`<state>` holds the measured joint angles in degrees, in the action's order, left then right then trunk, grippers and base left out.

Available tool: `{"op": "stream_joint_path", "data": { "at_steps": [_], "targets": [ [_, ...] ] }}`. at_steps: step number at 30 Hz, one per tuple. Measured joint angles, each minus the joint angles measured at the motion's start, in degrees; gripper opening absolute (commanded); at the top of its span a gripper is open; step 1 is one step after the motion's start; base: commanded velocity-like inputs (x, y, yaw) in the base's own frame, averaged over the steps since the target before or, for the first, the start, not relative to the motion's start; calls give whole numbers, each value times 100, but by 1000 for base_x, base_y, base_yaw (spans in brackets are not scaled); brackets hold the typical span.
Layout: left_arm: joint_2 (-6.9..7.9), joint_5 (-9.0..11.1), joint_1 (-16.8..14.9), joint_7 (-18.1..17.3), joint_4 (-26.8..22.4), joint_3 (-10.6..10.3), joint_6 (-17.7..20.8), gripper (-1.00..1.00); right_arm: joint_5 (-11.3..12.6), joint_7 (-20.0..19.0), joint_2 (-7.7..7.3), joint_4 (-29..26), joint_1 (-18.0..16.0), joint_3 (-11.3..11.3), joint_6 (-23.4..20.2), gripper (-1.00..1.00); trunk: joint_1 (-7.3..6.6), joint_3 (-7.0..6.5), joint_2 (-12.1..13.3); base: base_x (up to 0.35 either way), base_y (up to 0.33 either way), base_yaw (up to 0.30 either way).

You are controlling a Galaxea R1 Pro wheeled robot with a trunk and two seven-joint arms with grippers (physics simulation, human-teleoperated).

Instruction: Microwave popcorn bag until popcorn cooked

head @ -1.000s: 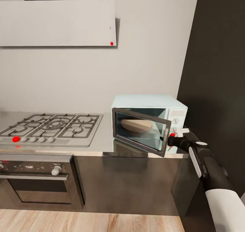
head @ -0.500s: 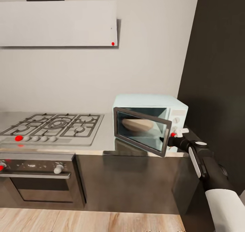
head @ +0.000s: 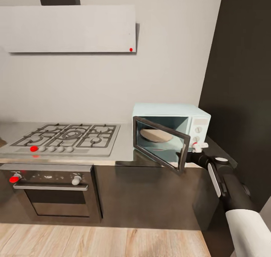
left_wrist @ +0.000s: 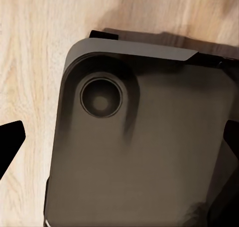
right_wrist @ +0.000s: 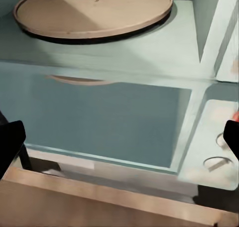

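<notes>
The countertop (head: 120, 151) was seen running along the wall, grey and glossy over dark cabinets, with the gas hob (head: 64, 138) set into it and the built-in oven (head: 52, 196) below. At the counter's right end the microwave (head: 188, 115) was standing, pale blue, its dark-framed door (head: 161, 144) swung partly open. Inside, only the round tan turntable (right_wrist: 94, 10) was shown on the cavity floor; no bag was made out in it. The right gripper (head: 192, 151) was held at the door's free edge, by the knob panel; its fingertips (right_wrist: 10, 147) were spread wide apart, nothing between them. The left gripper (left_wrist: 119, 142) was likewise parted, pointed at the robot's dark base (left_wrist: 144, 147) over the wooden floor (left_wrist: 30, 57).
</notes>
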<state>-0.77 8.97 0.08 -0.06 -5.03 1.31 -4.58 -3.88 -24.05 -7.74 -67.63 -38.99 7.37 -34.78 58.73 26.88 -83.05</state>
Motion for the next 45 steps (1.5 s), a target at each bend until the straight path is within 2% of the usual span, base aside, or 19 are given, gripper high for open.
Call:
{"op": "stream_joint_path", "data": {
  "at_steps": [5, 20, 26, 45],
  "targets": [
    [-6, 0, 0, 1, -2, 0, -2, 100, 30, 89, 0, -2, 0, -161, 3, 100, 0, 0, 0, 0, 0, 0],
    [-17, 4, 2, 19, -11, 15, -8, 100, 18, 53, -37, -6, 0, -165, 2, 100, 1, 0, 0, -27, 133, 0],
    [-18, 4, 0, 26, -11, 16, -7, 100, 12, 20, -103, -7, 0, -170, -1, 100, 2, 0, 0, -135, 102, 0],
    [-36, 6, 0, 30, -11, 15, -8, 100, 9, 45, -98, -7, 0, -174, -9, 100, 1, 0, 1, -151, 139, 0]
  ]
}}
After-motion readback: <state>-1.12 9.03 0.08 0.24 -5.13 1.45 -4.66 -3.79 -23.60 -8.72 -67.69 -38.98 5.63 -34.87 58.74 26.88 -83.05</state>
